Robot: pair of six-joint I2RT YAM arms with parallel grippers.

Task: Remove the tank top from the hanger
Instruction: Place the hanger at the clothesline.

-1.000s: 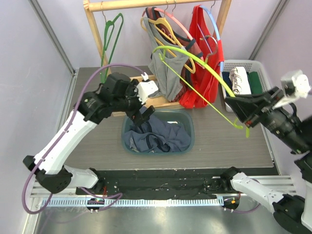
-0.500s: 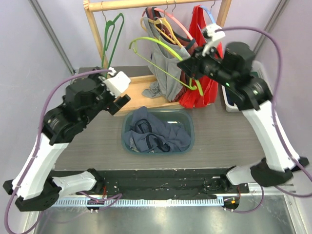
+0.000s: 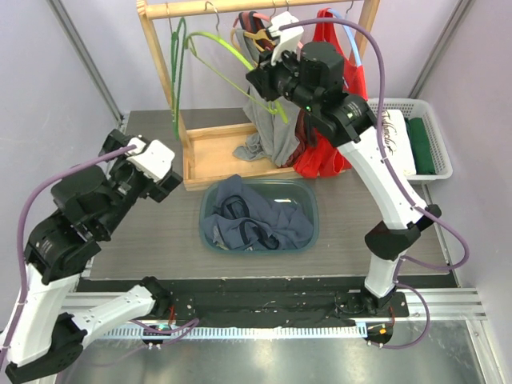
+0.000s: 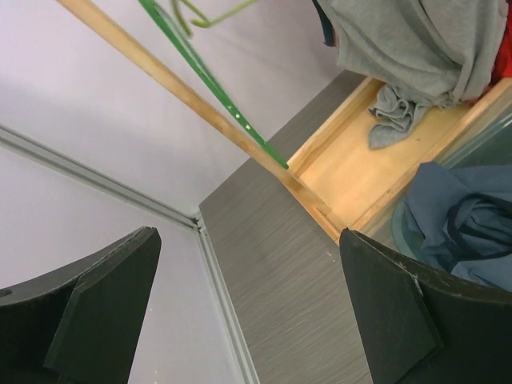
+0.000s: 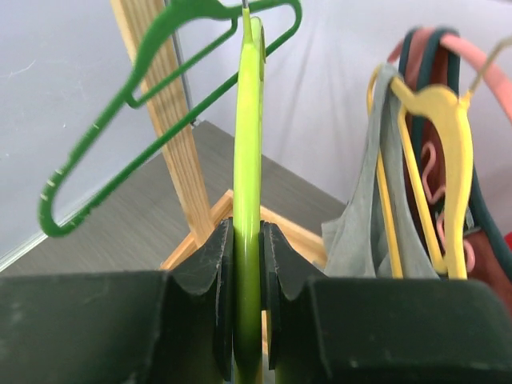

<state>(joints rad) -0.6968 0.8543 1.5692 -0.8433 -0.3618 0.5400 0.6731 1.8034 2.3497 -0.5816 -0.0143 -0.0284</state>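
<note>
My right gripper (image 3: 264, 80) (image 5: 248, 232) is shut on a bare lime-green hanger (image 3: 232, 52) (image 5: 248, 120), held up beside the rack's rail (image 3: 240, 6), next to a dark green hanger (image 3: 178, 72) (image 5: 96, 144). Whether the lime hanger's hook sits on the rail I cannot tell. A navy tank top (image 3: 256, 220) (image 4: 472, 216) lies crumpled in the teal basin (image 3: 314, 216), off any hanger. My left gripper (image 3: 168, 182) (image 4: 248, 236) stands open and empty above the table, left of the basin.
A grey tank top (image 3: 276, 128) (image 5: 376, 216) on a yellow hanger (image 5: 444, 104) and a red garment (image 3: 328, 152) hang on the wooden rack, whose tray base (image 3: 216, 152) is behind the basin. A white basket (image 3: 436, 136) of folded clothes stands at the right.
My right arm swung the lime hanger from the right toward the rack's left end. My left arm drew back from the basin to the left, still open.
</note>
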